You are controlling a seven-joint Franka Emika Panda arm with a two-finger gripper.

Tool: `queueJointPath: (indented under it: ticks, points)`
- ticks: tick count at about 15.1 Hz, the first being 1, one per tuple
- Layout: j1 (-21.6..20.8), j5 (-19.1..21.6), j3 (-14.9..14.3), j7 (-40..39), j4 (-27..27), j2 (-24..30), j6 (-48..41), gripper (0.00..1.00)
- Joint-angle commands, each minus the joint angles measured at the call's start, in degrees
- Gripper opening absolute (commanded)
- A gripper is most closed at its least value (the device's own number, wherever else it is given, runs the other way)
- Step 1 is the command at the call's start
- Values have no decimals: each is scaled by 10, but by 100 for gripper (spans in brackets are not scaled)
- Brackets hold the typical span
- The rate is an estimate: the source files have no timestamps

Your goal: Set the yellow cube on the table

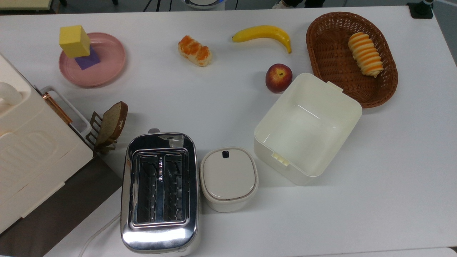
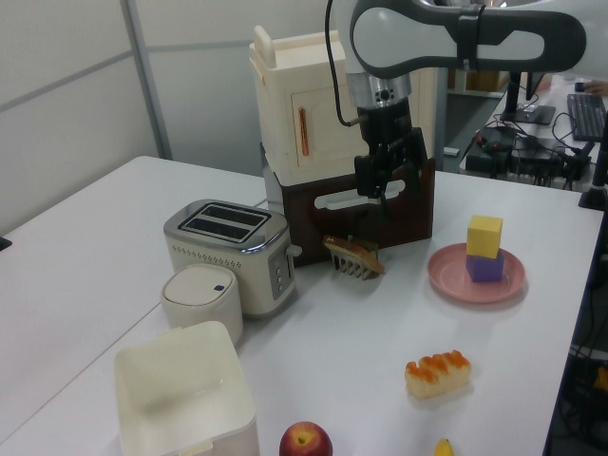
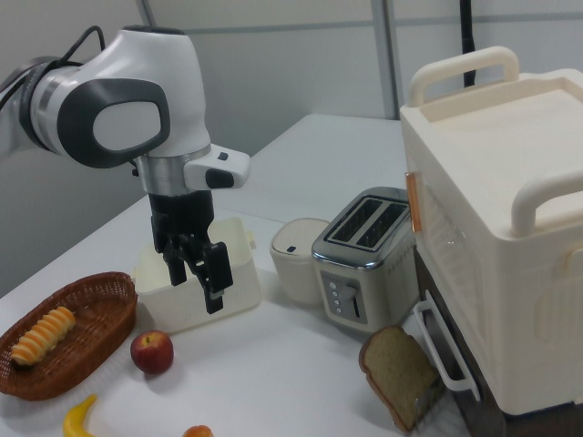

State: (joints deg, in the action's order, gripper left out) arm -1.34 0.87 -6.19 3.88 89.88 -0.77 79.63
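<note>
The matte yellow cube point(image 1: 74, 40) sat stacked on a purple cube point(image 1: 88, 60), both on a round pink plate point(image 1: 110, 57) near the top view's upper left corner. In the left view the same stack stood at the left view's right, on the large white tabletop point(image 1: 375, 171).

The Panda arm's black two-finger gripper point(image 2: 385, 174) hung in the air well above the table, pointing down, well apart from the stack. In the right view its fingers point(image 3: 217, 273) stood parted with a visible gap and held nothing.

Step in hand, as I judge it: the approach, with the grasp not yet begun. The next move calls for bringing the gripper over the plate, lowering with the jaws open around the yellow cube alone, and closing on its side faces without nudging the purple one beneath.

Bare table beside the plate looked free for the set-down. A slice of brown bread point(image 1: 113, 123) in a rack and a chrome toaster point(image 1: 160, 192) stood near.
</note>
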Motion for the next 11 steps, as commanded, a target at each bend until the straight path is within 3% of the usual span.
queueJointPath:
  ticks: [1,3,11]
  points:
    - [-1,-36,-7,18,-25,28,-17,100]
    - [0,-47,-7,16,-47,21,-18,100]
    - [-6,-43,0,15,-39,20,-21,100]
